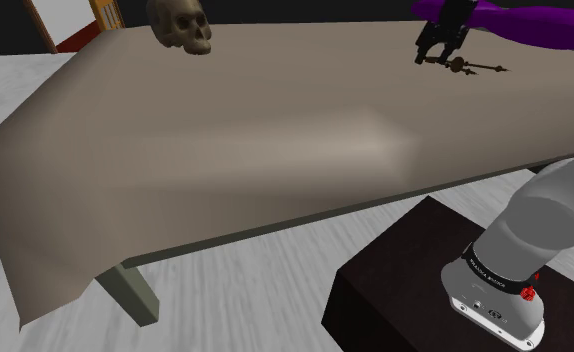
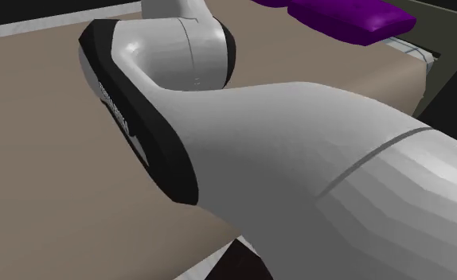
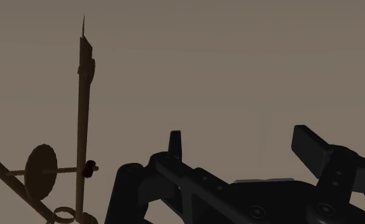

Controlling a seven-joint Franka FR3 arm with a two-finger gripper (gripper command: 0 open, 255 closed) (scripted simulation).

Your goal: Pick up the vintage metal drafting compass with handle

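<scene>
Pincer (image 3: 241, 145) open: its two black fingers (image 3: 175, 143) stand apart, with only the bare beige surface (image 3: 238, 63) between them, and grip nothing. In the shoulder view the pincer (image 1: 432, 58) hangs tips-down just over the far part of the surface (image 1: 275, 150), toward that view's right. The drafting compass (image 3: 81, 127), dark brown, lies flat on the surface outside the finger gap, near one finger and not touching it. One long leg ending in a point, a disc on a cross-screw and a small ring are visible. In the shoulder view the drafting compass (image 1: 470, 67) extends from beside the pincer's tips toward the right. A purple object (image 1: 535, 22) lies beyond it. A skull (image 1: 182, 25) rests well apart, toward the far left. The dark stand (image 1: 395, 285) occupies the lower right.
</scene>
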